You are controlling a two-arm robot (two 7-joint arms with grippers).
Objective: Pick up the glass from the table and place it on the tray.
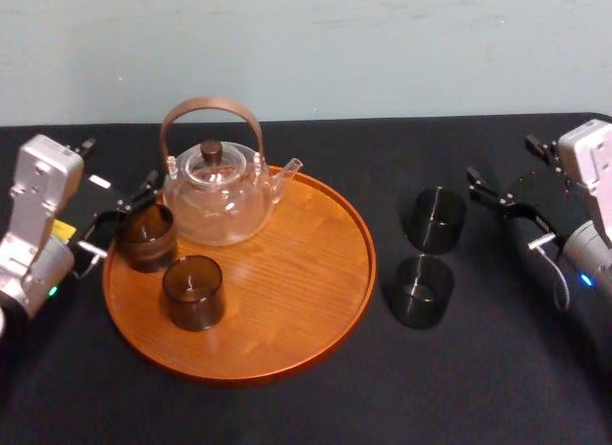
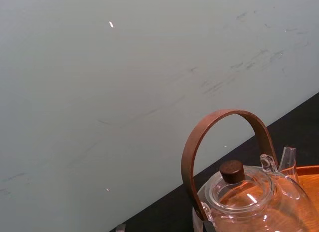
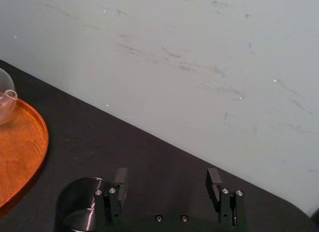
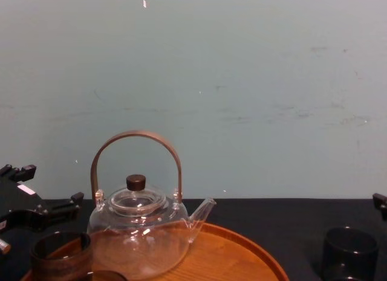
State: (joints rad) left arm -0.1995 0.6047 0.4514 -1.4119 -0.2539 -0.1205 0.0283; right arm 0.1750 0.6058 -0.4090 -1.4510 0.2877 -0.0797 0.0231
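Observation:
Two dark glasses stand on the black table right of the tray, a far glass and a near glass. My right gripper hovers open just right of the far glass, apart from it, nothing between its fingers. The round wooden tray carries a glass teapot and two more dark glasses, one at its left rim and one nearer the front. My left gripper sits at the tray's left rim, right by the left-rim glass.
The teapot's tall brown handle arches above the tray's back half. The right half of the tray is bare wood. A pale wall runs behind the table. Black cloth stretches open in front of the tray.

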